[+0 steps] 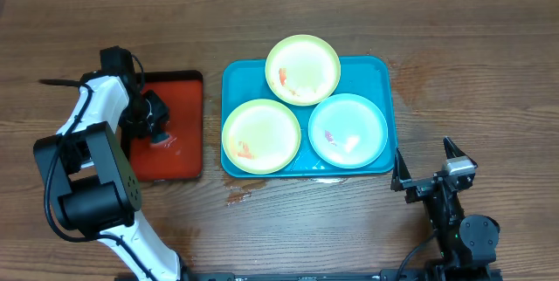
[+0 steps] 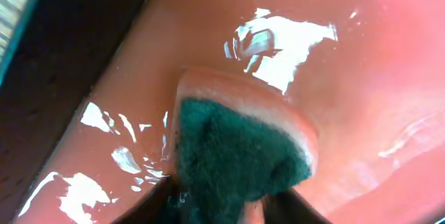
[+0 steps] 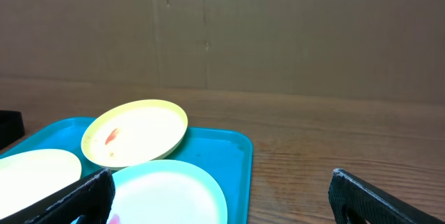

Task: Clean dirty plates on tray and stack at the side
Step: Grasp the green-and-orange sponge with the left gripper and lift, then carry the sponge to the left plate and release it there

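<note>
Gaping wide with nothing between its jaws, the right gripper [image 1: 423, 152] sits nearest the robot's base, just off the near right corner of the turquoise tray [image 1: 376, 67]. All three dishes lie on that tray. The light blue plate [image 1: 348, 130] lies at 4 o'clock and the near yellow-green plate [image 1: 261, 136] at 8 o'clock, side by side, the first with a pink-purple smear on its pale centre, the second with a red-orange one. Beyond them, at 12 o'clock, the far yellow-green plate [image 1: 302, 70] is also smeared, and its far edge rides over the tray's rim. At 9 o'clock from the turquoise tray lies a smaller red tray [image 1: 179, 89], wet and shining in the left wrist view. Over it the left gripper [image 1: 157, 128] is clamped on a sponge [image 2: 236, 147], whose dark green scouring face is turned to the camera and whose pale edge presses the red surface.
</note>
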Robot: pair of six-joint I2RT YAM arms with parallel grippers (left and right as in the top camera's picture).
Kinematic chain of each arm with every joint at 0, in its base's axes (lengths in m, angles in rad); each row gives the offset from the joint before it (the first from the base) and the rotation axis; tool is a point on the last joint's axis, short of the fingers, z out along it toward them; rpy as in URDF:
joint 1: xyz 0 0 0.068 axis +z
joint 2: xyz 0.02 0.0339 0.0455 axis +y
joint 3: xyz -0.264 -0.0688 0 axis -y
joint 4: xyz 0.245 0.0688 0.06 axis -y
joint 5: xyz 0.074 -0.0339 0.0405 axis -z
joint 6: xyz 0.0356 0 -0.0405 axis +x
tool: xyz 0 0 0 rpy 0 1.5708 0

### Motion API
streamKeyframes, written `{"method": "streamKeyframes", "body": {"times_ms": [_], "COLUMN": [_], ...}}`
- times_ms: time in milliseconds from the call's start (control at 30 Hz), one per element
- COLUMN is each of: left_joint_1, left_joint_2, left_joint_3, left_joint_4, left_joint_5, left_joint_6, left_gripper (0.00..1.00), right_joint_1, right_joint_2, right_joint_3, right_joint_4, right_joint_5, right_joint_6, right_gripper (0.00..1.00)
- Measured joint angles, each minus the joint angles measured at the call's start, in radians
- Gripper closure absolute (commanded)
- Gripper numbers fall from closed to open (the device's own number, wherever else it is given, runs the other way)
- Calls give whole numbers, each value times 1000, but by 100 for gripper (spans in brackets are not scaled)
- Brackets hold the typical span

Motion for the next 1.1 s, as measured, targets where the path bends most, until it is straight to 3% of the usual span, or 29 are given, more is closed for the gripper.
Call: {"method": "streamKeyframes", "body": {"times_ms": [233, 567, 800, 967, 1100], "left_joint_1": [0, 0, 0, -6, -10], "left_joint_2": [0, -34, -87, -85, -60], "left_joint_3": [37, 420, 426, 214, 109], "left_joint_4": [-98, -466, -441, -247, -239], "left_joint_5": [0, 0, 0, -3, 22], "left_joint_6": [3, 3, 3, 3, 19], "left_gripper": [96, 96, 96, 96, 96], "right_joint_1": [0, 0, 0, 0, 0], "right_joint_2": [0, 0, 0, 0, 0], "right_joint_3": [0, 0, 0, 0, 0], "right_joint_4": [0, 0, 0, 1, 1], "right_joint_5": [0, 0, 0, 1, 0], "right_joint_6": [0, 0, 0, 0, 0], "right_gripper": [0, 0, 0, 0, 0]}}
